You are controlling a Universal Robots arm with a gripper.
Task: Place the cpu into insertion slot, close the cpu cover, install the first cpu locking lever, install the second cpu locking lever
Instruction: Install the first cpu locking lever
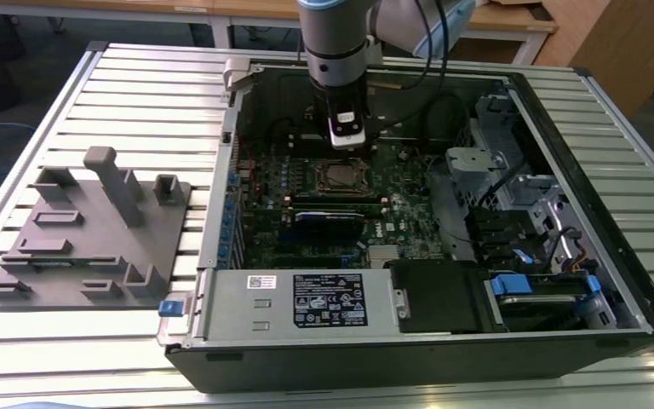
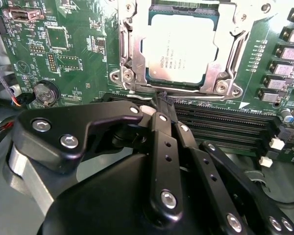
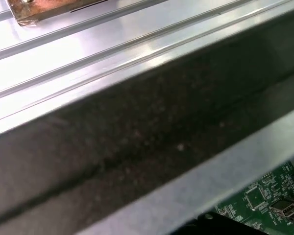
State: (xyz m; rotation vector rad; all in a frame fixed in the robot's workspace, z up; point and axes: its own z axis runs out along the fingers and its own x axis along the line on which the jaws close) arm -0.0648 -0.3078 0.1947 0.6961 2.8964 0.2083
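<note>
The cpu [image 2: 182, 48], a flat silver-grey square, lies in the insertion slot [image 2: 125, 76] on the green board. The cpu cover [image 2: 229, 46], a silvery frame, lies flat around it. A thin wire locking lever [image 2: 196, 91] runs along the socket edge nearest my gripper. My black gripper [image 2: 161, 98] is shut, and its tips meet right at that lever's end. They do not pinch the wire. In the exterior view the gripper [image 1: 347, 141] hangs inside the open case, just behind the cpu [image 1: 337, 175].
Long black memory slots [image 2: 220, 122] lie beside the socket, partly under the gripper, and a round coin battery [image 2: 44, 93] sits off to one side. The case wall [image 3: 137, 147] is close by. On the slatted table [image 1: 146, 85], a grey fixture [image 1: 88, 230] stands at the exterior view's left.
</note>
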